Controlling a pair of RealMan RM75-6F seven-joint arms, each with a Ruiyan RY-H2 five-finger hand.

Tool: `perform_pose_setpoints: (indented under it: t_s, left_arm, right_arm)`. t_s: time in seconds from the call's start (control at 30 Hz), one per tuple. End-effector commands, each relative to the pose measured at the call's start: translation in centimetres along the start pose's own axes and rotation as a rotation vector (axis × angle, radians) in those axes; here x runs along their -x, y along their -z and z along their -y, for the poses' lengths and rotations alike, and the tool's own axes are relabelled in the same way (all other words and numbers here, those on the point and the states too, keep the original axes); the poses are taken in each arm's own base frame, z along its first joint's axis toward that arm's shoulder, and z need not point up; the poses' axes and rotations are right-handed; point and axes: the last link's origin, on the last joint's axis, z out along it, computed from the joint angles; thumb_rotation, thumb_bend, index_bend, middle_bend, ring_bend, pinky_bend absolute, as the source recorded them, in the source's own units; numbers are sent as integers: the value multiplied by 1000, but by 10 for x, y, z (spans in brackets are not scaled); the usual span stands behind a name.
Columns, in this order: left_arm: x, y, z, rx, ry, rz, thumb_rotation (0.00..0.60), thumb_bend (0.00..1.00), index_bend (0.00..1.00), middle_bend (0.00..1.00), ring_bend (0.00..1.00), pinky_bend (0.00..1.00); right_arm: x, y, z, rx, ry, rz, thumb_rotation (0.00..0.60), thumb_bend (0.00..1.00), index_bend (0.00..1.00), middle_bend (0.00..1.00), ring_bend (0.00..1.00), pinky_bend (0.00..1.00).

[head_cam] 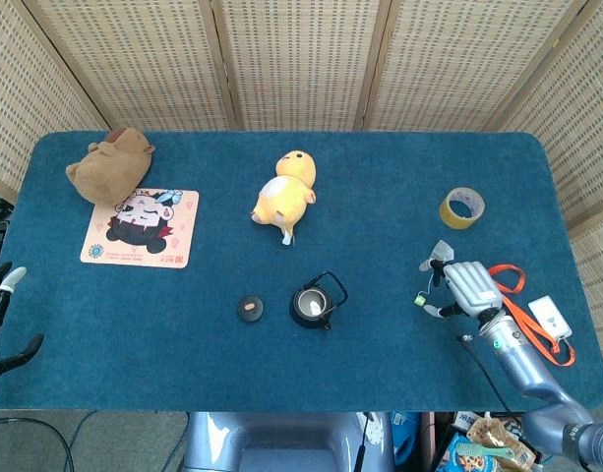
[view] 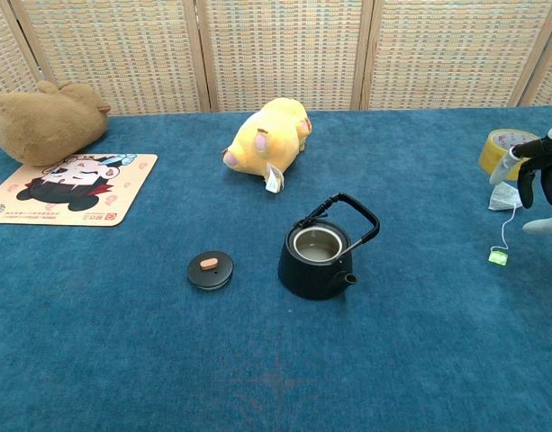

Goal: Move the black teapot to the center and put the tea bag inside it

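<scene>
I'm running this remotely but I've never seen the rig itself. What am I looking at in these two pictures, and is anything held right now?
Both pictures come from the robot's own cameras: the head view looks down on the blue table, the chest view looks across it. The robot has two arms ending in fingered hands. Its right hand is over the tea bag; whether it grips the bag cannot be told. The green tag lies on the cloth. The left hand sits at the table's edge, apparently holding nothing. The black teapot stands open mid-table, its lid beside it. Also there: a yellow plush, a brown plush, a picture mat, a tape roll.
</scene>
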Motion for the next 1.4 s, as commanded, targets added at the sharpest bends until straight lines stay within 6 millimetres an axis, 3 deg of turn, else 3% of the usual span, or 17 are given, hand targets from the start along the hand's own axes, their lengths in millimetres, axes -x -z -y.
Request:
perform_pose_setpoints:
  t_s: [0.03, 0.73, 1.4]
  left_arm:
    - [-2, 0, 0, -1, 0, -5, 600, 315, 0, 0, 0, 0]
    - [-12, -3, 0, -12, -9, -24, 600, 315, 0, 0, 0, 0]
    - [-7, 0, 7, -45, -6, -4, 600, 315, 0, 0, 0, 0]
  right_arm:
    - [0, 0, 0, -2, 3, 2, 496, 374, 357, 604, 575, 711]
    - [23, -12, -18, 27, 67, 48, 514, 392, 517, 776, 752, 843]
    - [35, -37, -7, 7, 130, 96, 514, 416, 555, 816, 796, 874]
